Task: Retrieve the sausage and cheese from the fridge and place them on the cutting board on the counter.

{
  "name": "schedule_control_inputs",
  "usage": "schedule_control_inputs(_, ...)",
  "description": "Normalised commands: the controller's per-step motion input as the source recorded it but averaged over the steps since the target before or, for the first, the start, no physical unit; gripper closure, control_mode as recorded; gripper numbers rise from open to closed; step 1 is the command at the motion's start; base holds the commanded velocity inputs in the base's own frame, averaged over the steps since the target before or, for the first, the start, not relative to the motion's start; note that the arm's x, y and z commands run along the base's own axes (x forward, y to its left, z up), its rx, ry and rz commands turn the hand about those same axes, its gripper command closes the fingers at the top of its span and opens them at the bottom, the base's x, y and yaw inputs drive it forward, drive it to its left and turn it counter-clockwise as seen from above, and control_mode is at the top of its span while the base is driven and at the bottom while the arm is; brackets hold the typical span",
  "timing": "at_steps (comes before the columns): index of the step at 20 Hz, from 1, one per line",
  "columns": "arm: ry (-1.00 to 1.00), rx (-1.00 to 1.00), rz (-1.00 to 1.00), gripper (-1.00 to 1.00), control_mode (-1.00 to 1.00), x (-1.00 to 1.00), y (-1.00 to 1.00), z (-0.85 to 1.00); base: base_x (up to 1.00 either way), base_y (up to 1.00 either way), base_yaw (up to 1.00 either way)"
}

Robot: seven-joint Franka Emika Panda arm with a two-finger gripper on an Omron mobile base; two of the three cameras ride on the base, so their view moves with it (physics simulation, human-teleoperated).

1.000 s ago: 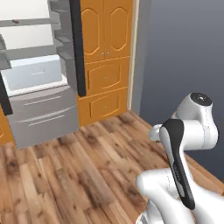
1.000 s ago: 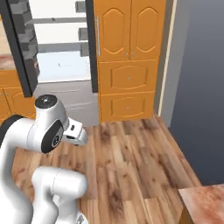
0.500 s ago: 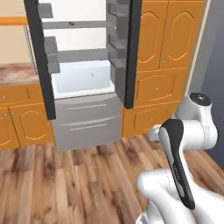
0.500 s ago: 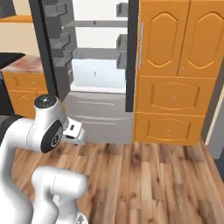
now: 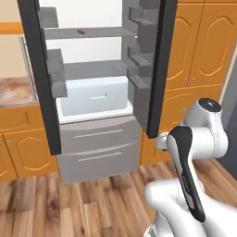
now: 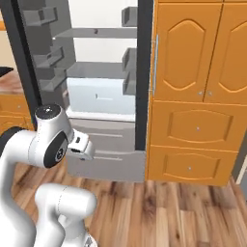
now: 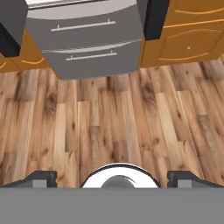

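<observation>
Two dark fingertips of the gripper (image 7: 112,178) sit far apart at the bottom of the hand view, jaws spread wide with nothing between them, pointing down at bare wood-plank floor (image 7: 109,118). Beyond the floor in that view come the two grey lower drawers (image 7: 85,37) of the fridge (image 5: 97,92), each with a bar handle, flanked by orange cabinets (image 7: 188,39).

In the base views the white arm (image 5: 194,152) is folded close to the robot's body, well short of the fridge. Both upper doors stand open, their black edges (image 5: 159,69) facing the cameras and grey door bins (image 5: 139,51) showing on the inside. Inside are grey shelves and a pale crisper drawer (image 5: 95,95). On the upper shelf lies a small dark speck (image 5: 80,32), possibly the sausage, too small to be sure; the cheese cannot be made out. To the left of the fridge, a corner of the marbled counter (image 5: 14,90) tops orange cabinets. Tall orange cabinet doors (image 6: 198,53) stand to the fridge's right.
</observation>
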Motion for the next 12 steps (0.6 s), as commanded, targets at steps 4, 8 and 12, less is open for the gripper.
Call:
schedule_control_inputs(4,0.0,0.0,0.0,-1.0,1.0,0.0,0.0,0.0,1.0,0.5,0.08)
schedule_control_inputs(8,0.0,0.0,0.0,-1.0,1.0,0.0,0.0,0.0,1.0,0.52,0.06)
schedule_control_inputs(12,0.0,0.0,0.0,-1.0,1.0,0.0,0.0,0.0,1.0,0.29,0.22)
